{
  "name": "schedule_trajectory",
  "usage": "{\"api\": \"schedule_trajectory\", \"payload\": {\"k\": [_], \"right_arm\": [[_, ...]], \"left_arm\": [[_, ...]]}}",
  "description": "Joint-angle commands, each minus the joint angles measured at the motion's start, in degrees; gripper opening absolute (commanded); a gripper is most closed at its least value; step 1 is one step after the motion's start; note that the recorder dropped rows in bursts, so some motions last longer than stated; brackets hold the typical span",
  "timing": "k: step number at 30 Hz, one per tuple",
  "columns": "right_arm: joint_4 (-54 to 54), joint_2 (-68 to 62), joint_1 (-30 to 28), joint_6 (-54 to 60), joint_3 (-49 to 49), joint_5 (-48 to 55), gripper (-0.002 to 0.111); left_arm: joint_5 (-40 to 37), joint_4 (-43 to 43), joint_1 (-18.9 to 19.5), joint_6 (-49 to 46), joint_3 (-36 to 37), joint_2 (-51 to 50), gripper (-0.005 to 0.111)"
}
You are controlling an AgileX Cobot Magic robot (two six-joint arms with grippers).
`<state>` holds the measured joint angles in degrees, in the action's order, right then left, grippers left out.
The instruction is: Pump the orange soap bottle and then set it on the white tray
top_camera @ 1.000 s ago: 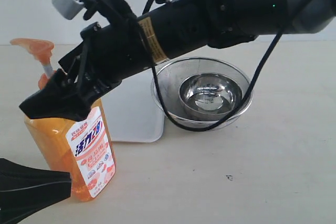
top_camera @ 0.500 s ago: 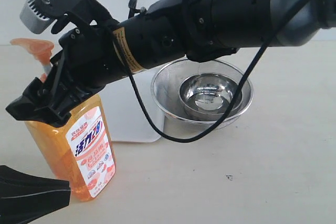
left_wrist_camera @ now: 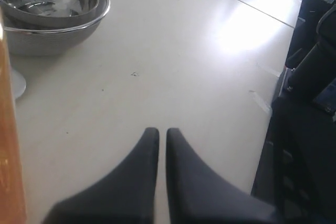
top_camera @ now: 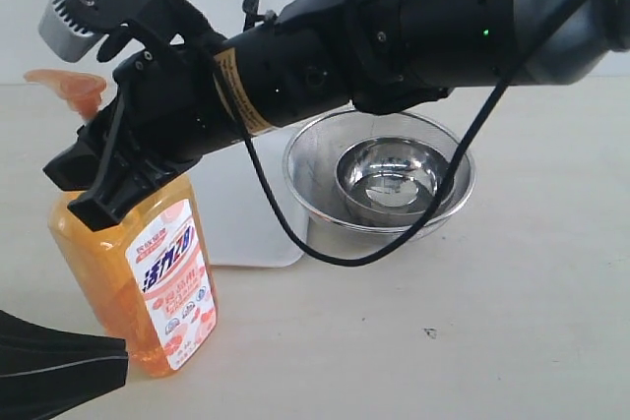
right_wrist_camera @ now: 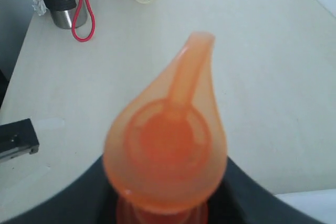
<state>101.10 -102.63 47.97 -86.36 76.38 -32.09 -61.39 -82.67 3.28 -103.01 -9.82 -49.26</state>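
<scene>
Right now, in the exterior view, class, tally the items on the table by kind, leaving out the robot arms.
Bottles: 1 (orange soap bottle)
Bowls: 2 (mesh strainer bowl, small steel bowl)
Trays: 1 (white tray)
Total: 4

Robot lab bench, plain beige tabletop [top_camera: 532, 331], black robot arm [top_camera: 443, 27] (cabled)

The orange soap bottle [top_camera: 108, 263] is translucent orange; its label [top_camera: 172, 282] is white and orange with blue characters. The white tray [top_camera: 231, 233] is plain. The mesh strainer [top_camera: 311, 159] and small bowl [top_camera: 394, 182] are shiny silver.
</scene>
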Motion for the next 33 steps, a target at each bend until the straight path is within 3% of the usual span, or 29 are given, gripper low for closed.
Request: {"api": "schedule_trajectory", "payload": {"k": [1, 5, 8, 12, 17, 19, 22, 33], "right_arm": [[-1.16, 7.54, -0.09, 0.13, 0.32, 1.03, 0.000], [-1.16, 14.42, -3.67, -0.13, -1.40, 1.90, 0.000], [-1.16, 24.64, -11.25, -0.13, -10.39, 3.19, 0.000], [-1.16, 39.71, -19.17, -2.04, -21.20, 15.44, 0.000], [-1.16, 47.92, -24.26, -2.30, -28.88, 26.46, 0.000], [-1.16, 48.19, -25.62, -2.30, -30.69, 30.39, 0.000], [-1.16, 46.27, -27.16, -0.65, -31.25, 33.53, 0.000], [-1.16, 33.13, -32.18, 2.44, -29.52, 43.37, 0.000]], "left_arm": [[0.54, 3.08, 0.08, 3.95, -0.23, 2.42, 0.005], [0.39, 3.24, 0.08, 5.72, -0.23, 4.87, 0.005], [0.39, 2.84, 0.08, 6.16, -0.23, 5.27, 0.005], [1.27, -1.08, 0.08, 5.25, -0.23, 5.27, 0.005], [7.99, -12.45, 0.08, 0.73, -0.23, 5.27, 0.005], [11.04, -17.27, 0.08, -0.33, -0.23, 5.27, 0.005], [13.04, -17.27, 0.08, -0.99, -1.35, 5.27, 0.005], [11.69, -17.27, 0.08, -0.99, -2.89, 5.27, 0.005]]}}
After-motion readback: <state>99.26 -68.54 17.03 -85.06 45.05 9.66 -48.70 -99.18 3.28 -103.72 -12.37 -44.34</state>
